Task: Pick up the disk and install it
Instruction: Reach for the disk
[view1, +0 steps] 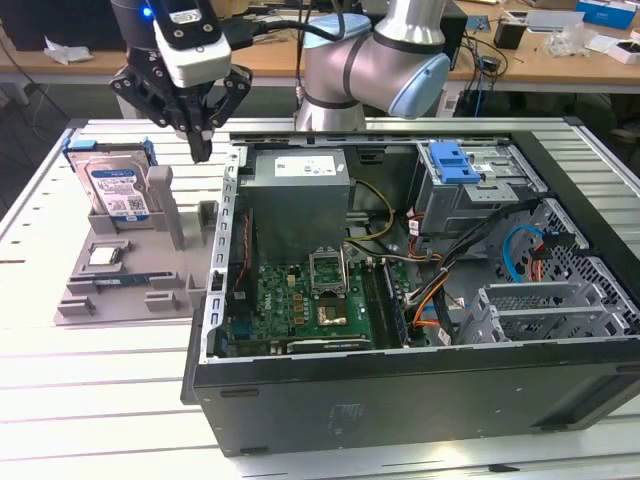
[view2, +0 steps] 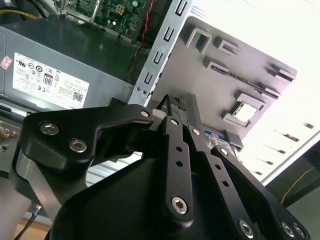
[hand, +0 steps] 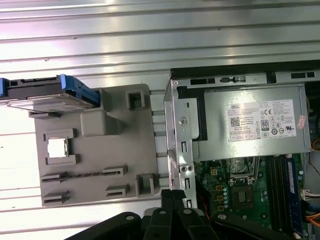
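The disk (view1: 115, 188), a silver drive with a blue-and-white label in a blue caddy frame, stands upright at the far end of a grey fixture (view1: 130, 275) on the exterior view's left. The first wrist view shows the disk (hand: 47, 92) edge-on. My gripper (view1: 201, 150) hangs above the gap between the fixture and the open computer case (view1: 400, 385), to the right of the disk and apart from it. Its black fingers are shut together with nothing between them, as both wrist views show for the gripper (hand: 172, 194) (view2: 176, 102).
A small square processor chip (view1: 105, 255) (hand: 56, 148) lies in a pocket of the fixture. Inside the case are the grey power supply (view1: 300, 190) (hand: 250, 122), the green motherboard (view1: 300, 305), loose cables and a drive cage with a blue latch (view1: 455, 162). A cluttered desk stands behind the arm.
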